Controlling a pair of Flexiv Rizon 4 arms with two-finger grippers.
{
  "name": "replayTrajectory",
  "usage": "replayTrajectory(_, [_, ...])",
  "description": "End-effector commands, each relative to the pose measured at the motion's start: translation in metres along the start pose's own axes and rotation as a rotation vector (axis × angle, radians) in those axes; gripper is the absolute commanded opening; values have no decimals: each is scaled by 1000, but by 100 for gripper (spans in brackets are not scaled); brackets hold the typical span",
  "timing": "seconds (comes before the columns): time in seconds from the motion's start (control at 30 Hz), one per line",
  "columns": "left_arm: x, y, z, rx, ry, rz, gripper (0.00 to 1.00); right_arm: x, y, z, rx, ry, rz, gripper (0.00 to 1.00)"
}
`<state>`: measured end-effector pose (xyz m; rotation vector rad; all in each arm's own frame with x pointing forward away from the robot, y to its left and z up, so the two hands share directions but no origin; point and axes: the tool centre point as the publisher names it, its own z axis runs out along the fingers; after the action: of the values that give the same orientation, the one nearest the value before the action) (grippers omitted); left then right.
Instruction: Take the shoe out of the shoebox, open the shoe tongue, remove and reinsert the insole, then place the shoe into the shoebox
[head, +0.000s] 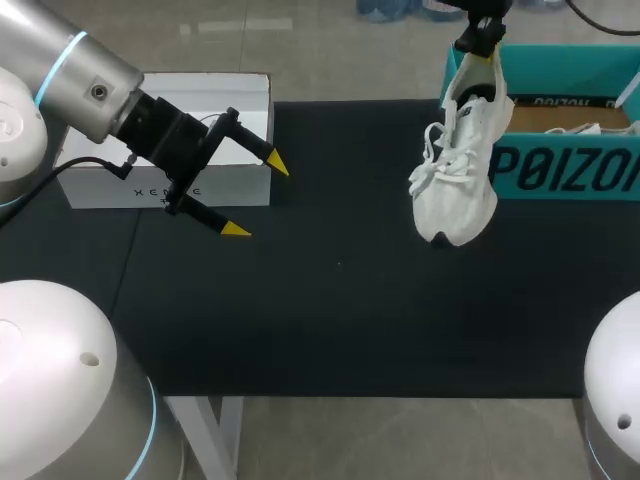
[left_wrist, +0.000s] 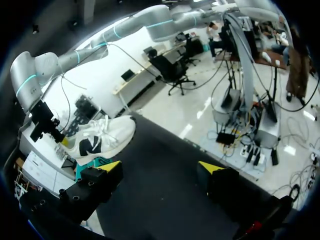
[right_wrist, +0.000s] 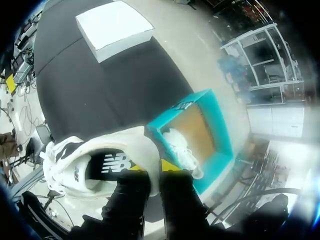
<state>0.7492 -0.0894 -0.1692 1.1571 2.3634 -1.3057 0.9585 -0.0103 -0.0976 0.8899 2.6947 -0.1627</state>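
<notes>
A white sneaker (head: 460, 170) with loose laces hangs toe-down above the black mat, just left of the teal shoebox (head: 560, 170). My right gripper (head: 482, 45) is shut on its heel collar from above. In the right wrist view the yellow fingertips (right_wrist: 169, 165) pinch the heel rim of the sneaker (right_wrist: 95, 160), with the open shoebox (right_wrist: 197, 135) below holding a second white shoe (right_wrist: 181, 150). My left gripper (head: 257, 197) hovers open and holding nothing over the mat's left part. In the left wrist view the gripper (left_wrist: 160, 167) faces the hanging sneaker (left_wrist: 100, 140).
A white box (head: 165, 140) sits at the back left of the table, right behind my left gripper. The black mat (head: 340, 300) covers the table between the two boxes.
</notes>
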Motion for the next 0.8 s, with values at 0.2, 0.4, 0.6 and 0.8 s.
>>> replayTrajectory(0.2, [0,0,0,-2,3,0,100,0,0,-2,1,0,1,0])
replayTrajectory(0.4, [0,0,0,-2,3,0,100,-44,-7,-11,-16,-1,123,0])
replayTrajectory(0.6, [0,0,0,-2,3,0,100,-111,-34,-19,-6,29,374,0])
replayTrajectory(0.8, [0,0,0,-2,3,0,100,-149,-54,6,26,81,608,0])
